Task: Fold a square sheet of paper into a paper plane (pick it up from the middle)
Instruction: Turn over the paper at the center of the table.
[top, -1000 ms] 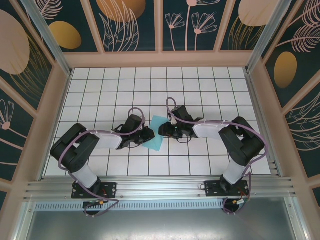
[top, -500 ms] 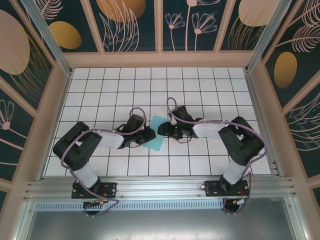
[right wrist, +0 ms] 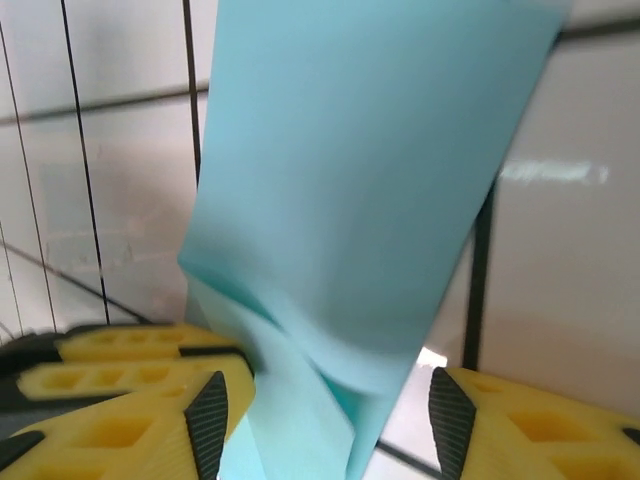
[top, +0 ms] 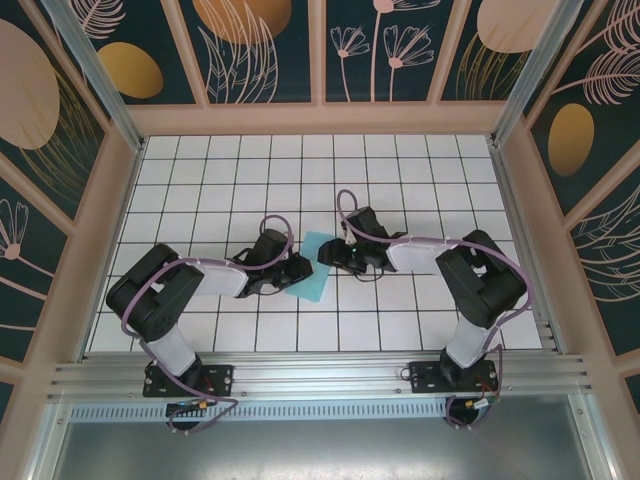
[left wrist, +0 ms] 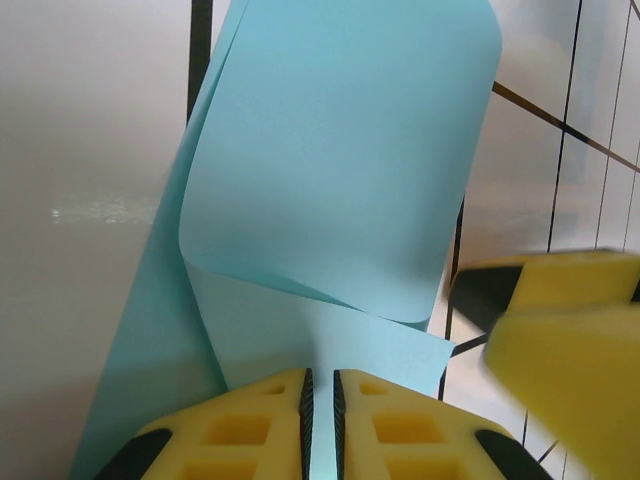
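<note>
The square sheet of paper (top: 312, 270) is light blue and lies between the two arms at mid-table, one flap curling up and over. In the left wrist view the sheet (left wrist: 340, 180) bends in a loose roll, and my left gripper (left wrist: 320, 400) is slightly open over its near edge. My right gripper (right wrist: 330, 420) stands open astride the far side of the sheet (right wrist: 370, 180), its pads apart from the paper. From above, the left gripper (top: 293, 270) and right gripper (top: 328, 256) face each other across the sheet. The paper plane is not folded yet.
The white grid-tiled table (top: 250, 180) is fenced by a pale frame (top: 320, 118) and patterned walls. An aluminium rail (top: 320, 375) runs along the near edge by the arm bases. The right gripper's yellow finger (left wrist: 570, 330) sits close beside the left gripper.
My right gripper's jaws have spread wider and it has shifted slightly toward the far side. The left gripper stays slightly open over the sheet and has hardly moved.
</note>
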Motion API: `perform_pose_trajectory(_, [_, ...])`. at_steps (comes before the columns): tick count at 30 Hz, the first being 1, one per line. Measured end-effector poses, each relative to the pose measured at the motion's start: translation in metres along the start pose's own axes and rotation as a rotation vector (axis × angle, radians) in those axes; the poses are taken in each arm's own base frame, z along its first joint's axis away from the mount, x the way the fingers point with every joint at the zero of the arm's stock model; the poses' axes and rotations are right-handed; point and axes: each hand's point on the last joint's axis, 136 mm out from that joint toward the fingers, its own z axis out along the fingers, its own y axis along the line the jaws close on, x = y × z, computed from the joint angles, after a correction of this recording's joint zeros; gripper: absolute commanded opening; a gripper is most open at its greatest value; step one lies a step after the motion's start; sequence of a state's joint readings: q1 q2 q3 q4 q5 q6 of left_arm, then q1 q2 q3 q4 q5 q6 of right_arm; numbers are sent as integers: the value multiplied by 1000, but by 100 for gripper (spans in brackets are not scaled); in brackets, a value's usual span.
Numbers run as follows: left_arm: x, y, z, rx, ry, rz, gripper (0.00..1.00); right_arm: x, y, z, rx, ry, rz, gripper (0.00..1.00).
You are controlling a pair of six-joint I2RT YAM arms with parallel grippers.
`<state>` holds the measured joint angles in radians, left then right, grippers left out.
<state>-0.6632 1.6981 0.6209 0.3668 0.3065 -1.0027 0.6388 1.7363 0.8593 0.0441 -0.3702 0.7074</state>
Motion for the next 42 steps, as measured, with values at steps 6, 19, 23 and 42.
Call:
perform_pose_trajectory(6, [0,0,0,1,1,1,17,-43,0,-6,-9,-77,8,60])
perform_pose_trajectory(19, [2,0,-3,5,-2,-2,19,-45,-6,11,9,-45,21,59])
perform_pose_trajectory(23, [3,0,-3,6,1,-1,18,-35,4,14,-31,-15,10,59])
perform_pose_trajectory(42, [1,1,-7,9,-29,-21,16,23,16,7,-190,72,-28,49])
